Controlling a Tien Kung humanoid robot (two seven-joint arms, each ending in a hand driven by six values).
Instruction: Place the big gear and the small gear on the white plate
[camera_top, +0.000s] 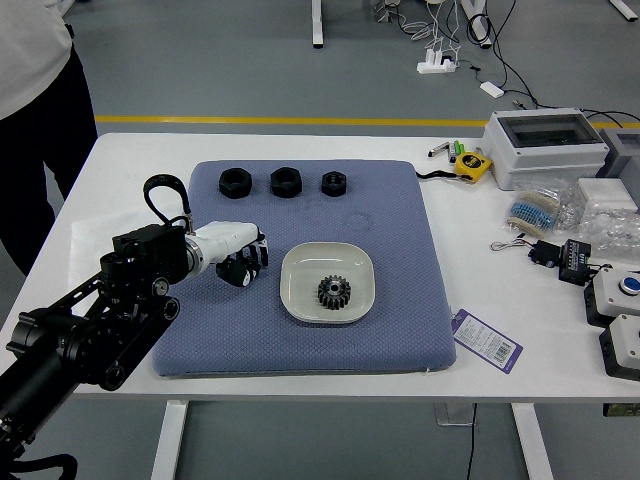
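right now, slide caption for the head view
A gear on the white plate, the robot's left hand beside the plate.

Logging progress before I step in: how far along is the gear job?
One gear already lies on the white plate. The left hand is low over the blue mat, left of the plate; whether it holds anything, I can't tell. The second gear is left to place.

The robot's left arm (130, 315) is showing glossy black, jointed segments with round metallic screws. A thick black cable (165, 180) is looping by the wrist; the left hand (222, 240) is showing white and black. At far left, a person (35, 70) is wearing a white top and dark trousers.
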